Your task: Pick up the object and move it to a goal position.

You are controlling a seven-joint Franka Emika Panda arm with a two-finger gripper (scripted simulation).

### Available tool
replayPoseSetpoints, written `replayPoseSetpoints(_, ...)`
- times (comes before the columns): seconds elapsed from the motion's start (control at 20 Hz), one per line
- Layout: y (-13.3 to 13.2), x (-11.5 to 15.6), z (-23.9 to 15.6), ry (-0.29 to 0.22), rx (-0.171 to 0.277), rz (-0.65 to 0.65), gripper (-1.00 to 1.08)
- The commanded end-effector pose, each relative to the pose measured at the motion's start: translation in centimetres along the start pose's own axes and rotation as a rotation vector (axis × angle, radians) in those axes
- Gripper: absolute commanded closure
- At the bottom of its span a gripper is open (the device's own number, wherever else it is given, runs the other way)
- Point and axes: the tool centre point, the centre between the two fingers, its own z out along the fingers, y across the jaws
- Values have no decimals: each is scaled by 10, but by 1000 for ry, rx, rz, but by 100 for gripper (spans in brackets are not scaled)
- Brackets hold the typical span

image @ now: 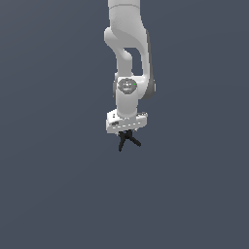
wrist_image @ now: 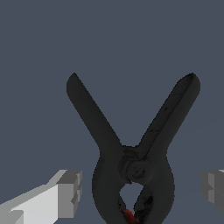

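The object is a black spring clamp point(wrist_image: 109, 144) with two spread handles and a small red spot at its jaw end. In the wrist view it lies between my two grey fingers point(wrist_image: 65, 192), with a gap on each side. My gripper point(wrist_image: 141, 191) is open and straddles the clamp's pivot end without touching it. In the exterior view the clamp point(image: 128, 139) shows just below the white hand, and my gripper point(image: 126, 132) is right above it. I cannot tell whether the clamp rests on the floor. No goal marker shows in either view.
A plain dark blue-grey floor point(image: 53, 194) fills both views. The white arm point(image: 127, 53) comes down from the top middle of the exterior view. No other objects show.
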Motion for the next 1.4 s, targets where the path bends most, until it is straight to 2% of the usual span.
replayPoseSetpoints(0.0, 0, -1, 9, -1, 0, -1, -92)
replayPoseSetpoints(0.25, 0, -2, 32, 0, 0, -2, -92)
replayPoseSetpoints(0.55, 0, -1, 41, 0, 0, -3, -92)
replayPoseSetpoints(0.6, 0, -1, 41, 0, 0, -3, 108)
replayPoseSetpoints(1.15, 0, -1, 40, 1, -1, -2, 108)
replayPoseSetpoints(1.35, 8, 2, 39, 1, -1, -2, 108)
